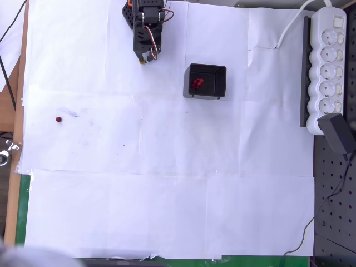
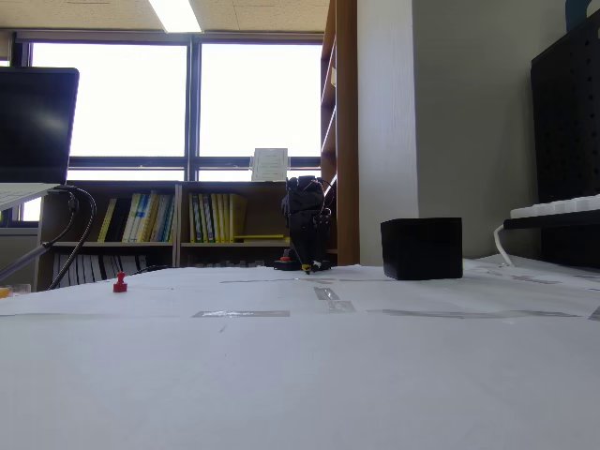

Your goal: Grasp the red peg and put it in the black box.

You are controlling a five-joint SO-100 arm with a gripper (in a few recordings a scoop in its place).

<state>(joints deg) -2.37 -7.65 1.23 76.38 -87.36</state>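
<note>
The red peg (image 1: 58, 119) lies alone on the white paper at the left in the overhead view; in the fixed view the red peg (image 2: 120, 282) stands upright at the left. The black box (image 1: 221, 82) sits right of centre near the top, with a clump of like red pegs (image 1: 197, 83) inside; the fixed view shows the black box (image 2: 422, 248) from the side. My gripper (image 1: 144, 58) is folded back at the top edge, pointing down at the paper, shut with nothing in it, far from the peg and left of the box. The arm (image 2: 307, 223) stands dark against the bookshelf.
A white power strip (image 1: 328, 67) and a black power adapter (image 1: 339, 136) lie along the right edge, with cables. White paper sheets (image 1: 167, 183) cover the table. A black pegboard (image 1: 334, 222) borders the lower right.
</note>
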